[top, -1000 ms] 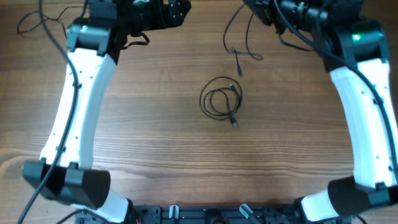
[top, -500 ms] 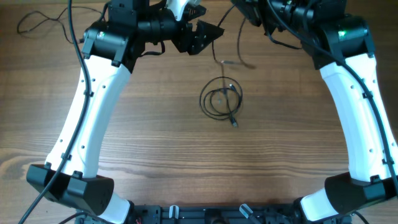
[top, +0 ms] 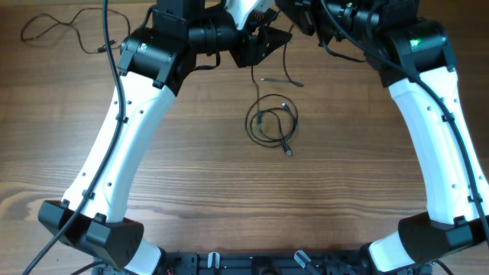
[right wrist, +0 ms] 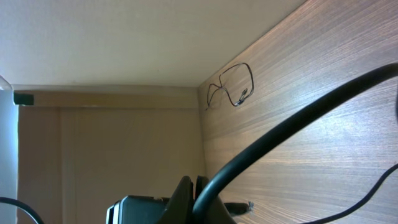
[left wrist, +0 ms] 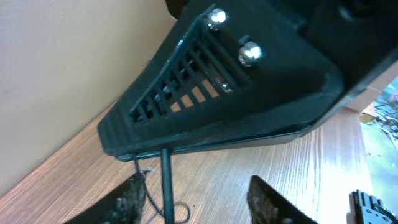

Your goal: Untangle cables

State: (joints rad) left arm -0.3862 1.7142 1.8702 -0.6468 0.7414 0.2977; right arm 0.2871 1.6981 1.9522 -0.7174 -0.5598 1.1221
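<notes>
Barely begun: the coil (top: pixel 267 122) lies looped at the centre of the counter (top: pixel 191 176), and another cable (top: pixel 53 27) sits at the far left corner. The right gripper (right wrist: pixel 190 194) seems clenched on a strand (left wrist: pixel 166 180); the left gripper (left wrist: pixel 199 199) gapes around it.

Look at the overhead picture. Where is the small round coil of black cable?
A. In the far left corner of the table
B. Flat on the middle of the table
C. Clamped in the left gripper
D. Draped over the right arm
B: the coil of black cable lies flat on the middle of the wooden table, with bare wood all round it.
</notes>
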